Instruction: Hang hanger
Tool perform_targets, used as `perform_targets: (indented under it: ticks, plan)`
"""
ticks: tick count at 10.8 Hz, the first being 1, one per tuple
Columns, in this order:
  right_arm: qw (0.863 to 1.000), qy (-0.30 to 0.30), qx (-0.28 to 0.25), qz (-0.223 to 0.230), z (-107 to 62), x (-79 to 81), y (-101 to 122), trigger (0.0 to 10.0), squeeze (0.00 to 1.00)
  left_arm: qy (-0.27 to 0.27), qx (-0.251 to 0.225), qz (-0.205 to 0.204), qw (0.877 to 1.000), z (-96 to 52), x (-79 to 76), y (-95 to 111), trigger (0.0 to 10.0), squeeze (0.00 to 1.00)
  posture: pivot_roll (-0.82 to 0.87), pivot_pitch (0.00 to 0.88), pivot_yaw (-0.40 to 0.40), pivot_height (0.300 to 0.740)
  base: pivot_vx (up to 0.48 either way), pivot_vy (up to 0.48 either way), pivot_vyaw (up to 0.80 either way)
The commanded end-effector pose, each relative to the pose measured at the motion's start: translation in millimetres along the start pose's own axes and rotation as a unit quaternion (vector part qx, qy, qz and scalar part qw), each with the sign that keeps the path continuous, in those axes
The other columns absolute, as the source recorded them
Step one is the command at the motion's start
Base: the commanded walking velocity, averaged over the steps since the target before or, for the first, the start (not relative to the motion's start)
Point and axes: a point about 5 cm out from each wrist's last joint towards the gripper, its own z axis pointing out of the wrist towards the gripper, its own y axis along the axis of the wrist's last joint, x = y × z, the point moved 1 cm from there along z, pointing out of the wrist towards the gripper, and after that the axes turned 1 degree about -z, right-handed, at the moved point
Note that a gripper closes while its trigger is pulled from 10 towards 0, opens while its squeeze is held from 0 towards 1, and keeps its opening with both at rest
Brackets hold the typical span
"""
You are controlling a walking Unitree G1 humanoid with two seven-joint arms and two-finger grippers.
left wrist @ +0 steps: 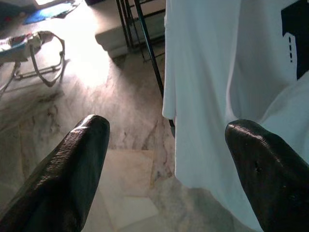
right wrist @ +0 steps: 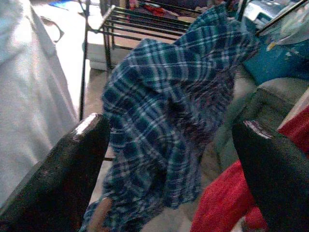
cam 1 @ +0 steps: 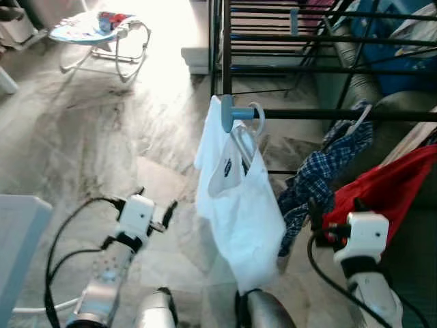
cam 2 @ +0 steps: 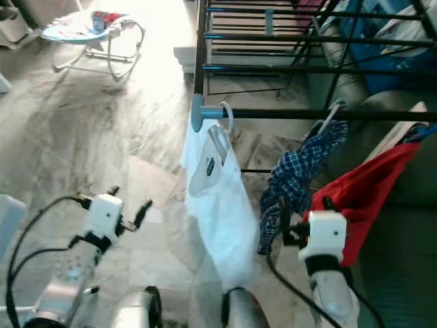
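Note:
A white T-shirt (cam 1: 239, 205) hangs on a pale hanger (cam 1: 254, 121) hooked over the black rail (cam 1: 328, 114), right beside the rail's blue end cap. A blue plaid shirt (cam 1: 317, 174) hangs from the same rail further right, and a red garment (cam 1: 389, 188) is beyond it. My left gripper (cam 1: 157, 205) is low and to the left of the white shirt, open and holding nothing; the left wrist view has the white shirt (left wrist: 231, 96) just ahead of its fingers (left wrist: 72, 179). My right gripper (right wrist: 174, 154) is open, facing the plaid shirt (right wrist: 178, 96) without gripping it.
The black drying rack (cam 1: 273, 41) stretches back behind the rail. A baby bouncer (cam 1: 102, 31) stands on the marble floor at the far left. A grey sofa (cam 1: 403, 109) with a blue item (cam 1: 403, 61) is to the right. A pale blue-white object (cam 1: 17, 232) sits at the left edge.

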Motion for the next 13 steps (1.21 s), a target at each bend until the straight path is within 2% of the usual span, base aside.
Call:
perform_targets:
  ticks: [1, 2, 3, 4, 5, 6, 7, 8, 9, 10, 11, 12, 13]
  plan:
    - [1.000, -0.014, 0.003, -0.004, -1.7, -3.9, 0, 10.0, 1.00, 0.008, 0.007, 0.005, 1.000, -6.2, 5.2, -1, 10.0, 0.00, -0.11, 0.102, -0.037, 0.740, 0.000, 0.000, 0.00]
    - [1.000, -0.020, -0.004, -0.011, 5.6, -3.1, -2, 10.0, 1.00, 0.008, -0.003, 0.006, 1.000, -1.1, 7.1, 2, 10.0, 0.00, -0.12, 0.123, -0.008, 0.740, 0.000, 0.000, 0.00]
    - [0.999, -0.041, -0.031, -0.015, 35.5, -6.8, 9, 10.0, 1.00, -0.018, -0.035, 0.019, 0.999, 27.1, 5.4, 23, 10.0, 0.00, -0.14, 0.164, 0.029, 0.740, 0.000, 0.000, 0.00]
    - [0.998, -0.045, -0.028, -0.047, 43.8, -2.4, 2, 10.0, 1.00, -0.028, -0.036, 0.025, 0.999, 34.8, -0.5, 20, 10.0, 0.00, -0.15, 0.176, 0.003, 0.740, 0.000, 0.000, 0.00]
    - [0.997, -0.059, -0.042, -0.005, 55.9, 0.4, 19, 10.0, 1.00, -0.012, -0.053, 0.002, 0.999, 41.3, 1.0, 33, 10.0, 0.00, -0.14, 0.130, -0.013, 0.740, 0.000, 0.000, 0.00]
    - [0.995, -0.019, -0.071, -0.060, 59.7, 4.6, 24, 10.0, 1.00, 0.001, -0.045, 0.006, 0.999, 42.4, 1.3, 27, 10.0, 0.00, -0.12, 0.132, -0.014, 0.740, 0.000, 0.000, 0.00]
    - [0.997, -0.065, -0.040, -0.028, 59.0, -12.3, 13, 10.0, 1.00, 0.015, -0.051, 0.000, 0.999, 42.9, 0.9, 26, 10.0, 0.00, -0.09, 0.096, -0.041, 0.740, 0.000, 0.000, 0.00]
    - [0.995, -0.056, -0.049, -0.061, 56.5, -18.3, 12, 10.0, 1.00, 0.001, -0.068, 0.005, 0.998, 44.4, -5.1, 31, 10.0, 0.00, -0.09, 0.094, -0.040, 0.740, 0.000, 0.000, 0.00]
    - [0.995, -0.081, -0.031, -0.040, 51.4, -23.8, 5, 10.0, 1.00, 0.023, -0.074, 0.022, 0.997, 42.1, -0.3, 32, 10.0, 0.00, -0.10, 0.090, -0.028, 0.740, 0.000, 0.000, 0.00]
    - [0.996, -0.077, -0.033, -0.041, 48.0, -20.3, 5, 10.0, 0.97, 0.044, -0.073, 0.020, 0.996, 39.8, 7.5, 32, 10.0, 0.00, -0.11, 0.084, -0.020, 0.740, 0.000, 0.000, 0.00]
    - [0.998, -0.056, -0.019, -0.035, 38.9, -6.0, -4, 10.0, 0.48, 0.067, -0.041, -0.007, 0.997, 31.8, 13.7, 18, 10.0, 0.00, -0.12, 0.102, -0.018, 0.740, 0.000, 0.000, 0.00]
    - [0.999, -0.035, -0.020, -0.032, 35.1, 3.6, -4, 10.0, 0.02, 0.057, -0.033, -0.007, 0.998, 25.9, 5.7, 12, 10.0, 0.00, -0.11, 0.120, -0.018, 0.740, 0.000, 0.000, 0.00]
    - [0.999, -0.033, -0.019, -0.034, 33.5, 4.3, -4, 10.0, 0.00, 0.049, -0.030, -0.006, 0.998, 22.4, 0.1, 10, 10.0, 0.00, -0.11, 0.128, -0.022, 0.740, 0.000, 0.000, 0.00]
